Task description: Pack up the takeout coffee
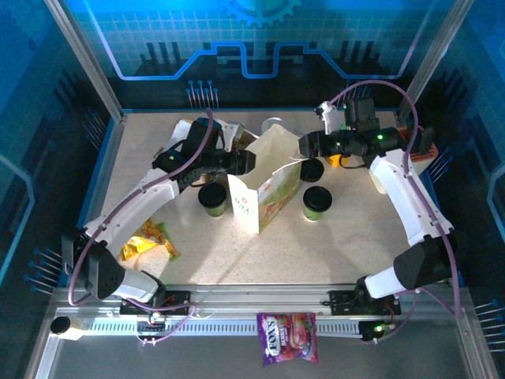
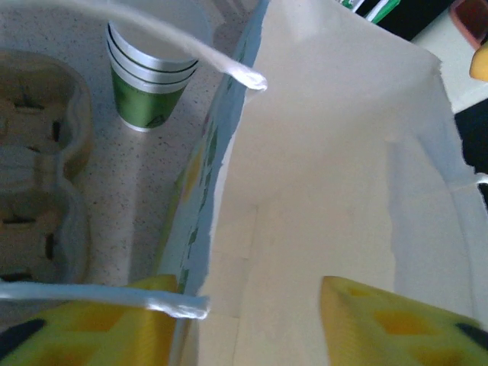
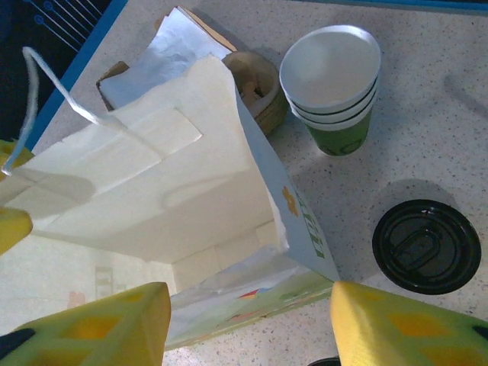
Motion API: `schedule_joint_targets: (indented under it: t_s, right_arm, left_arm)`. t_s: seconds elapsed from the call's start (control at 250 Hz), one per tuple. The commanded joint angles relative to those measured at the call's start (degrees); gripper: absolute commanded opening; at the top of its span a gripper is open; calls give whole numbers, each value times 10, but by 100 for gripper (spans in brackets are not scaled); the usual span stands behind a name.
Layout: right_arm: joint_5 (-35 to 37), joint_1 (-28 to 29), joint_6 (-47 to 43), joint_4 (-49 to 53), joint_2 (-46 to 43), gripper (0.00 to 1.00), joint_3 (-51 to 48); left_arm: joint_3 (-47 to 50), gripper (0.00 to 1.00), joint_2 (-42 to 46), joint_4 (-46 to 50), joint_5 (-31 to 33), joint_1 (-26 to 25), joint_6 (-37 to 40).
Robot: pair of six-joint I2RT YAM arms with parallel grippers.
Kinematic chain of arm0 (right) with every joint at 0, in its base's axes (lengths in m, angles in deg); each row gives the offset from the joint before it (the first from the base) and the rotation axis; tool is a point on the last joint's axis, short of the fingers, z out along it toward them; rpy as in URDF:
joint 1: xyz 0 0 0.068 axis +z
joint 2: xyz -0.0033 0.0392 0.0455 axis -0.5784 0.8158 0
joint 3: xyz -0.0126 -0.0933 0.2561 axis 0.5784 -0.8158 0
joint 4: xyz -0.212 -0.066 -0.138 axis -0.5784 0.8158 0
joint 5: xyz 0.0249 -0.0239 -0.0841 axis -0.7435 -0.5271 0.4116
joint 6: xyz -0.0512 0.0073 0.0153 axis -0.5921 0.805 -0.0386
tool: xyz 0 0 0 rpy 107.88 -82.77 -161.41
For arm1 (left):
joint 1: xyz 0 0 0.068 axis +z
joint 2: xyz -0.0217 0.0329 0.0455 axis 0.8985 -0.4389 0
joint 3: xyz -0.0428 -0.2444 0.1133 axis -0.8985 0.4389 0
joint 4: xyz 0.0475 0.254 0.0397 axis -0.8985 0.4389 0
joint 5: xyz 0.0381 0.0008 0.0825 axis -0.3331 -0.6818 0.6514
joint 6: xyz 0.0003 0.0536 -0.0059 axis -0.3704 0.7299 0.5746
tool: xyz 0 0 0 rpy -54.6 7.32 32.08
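Paper bag (image 1: 264,185) stands open; your left end effector (image 2: 248,293) straddles its wall, unclenched. Right end effector (image 3: 248,305) hangs released at the opposite rim. On the bench (image 1: 237,253), first lidded cup (image 1: 212,197) stands base-side of the left end effector, second lidded cup (image 1: 316,202) base-side of the right.

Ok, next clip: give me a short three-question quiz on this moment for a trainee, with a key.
1. True or false: the paper bag lies flat on its side.
2. The stack of empty cups behind the bag is: A) lidded, B) open-topped, C) tipped over.
3. What is inside the bag?
Key:
1. False. It stands upright with its mouth open.
2. B.
3. Nothing that shows. Its inside looks bare from the left wrist. One lidded coffee stands to the bag's left, another to its right.
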Motion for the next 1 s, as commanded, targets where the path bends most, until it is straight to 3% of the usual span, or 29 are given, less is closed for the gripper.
schedule_joint_targets:
  t_s: [0.0, 0.164, 0.296, 0.487, 0.659, 0.831, 0.995]
  right_arm:
    - [5, -10, 4, -12, -15, 59, -11]
    - [6, -17, 2, -13, -25, 59, -22]
    - [6, -23, 2, -12, -37, 59, -30]
    - [7, -30, 3, -11, -48, 59, -35]
    - [7, -31, 5, -14, -54, 60, -34]
    - [5, -31, 7, -14, -54, 60, -36]
    - [9, -32, 8, -12, -65, 62, -39]
  left_arm:
    - [-28, 44, -15, 24, 6, 5, 25]
    - [-50, 30, -30, 38, -5, 5, 26]
    - [-37, 23, -22, 24, -53, 4, 2]
    - [11, 20, 7, -29, -140, -3, -51]
    - [34, 20, 27, -38, -142, -7, -67]
    - [35, 30, 33, -27, -105, -8, -52]
    - [18, 57, 40, -4, -52, -6, -21]
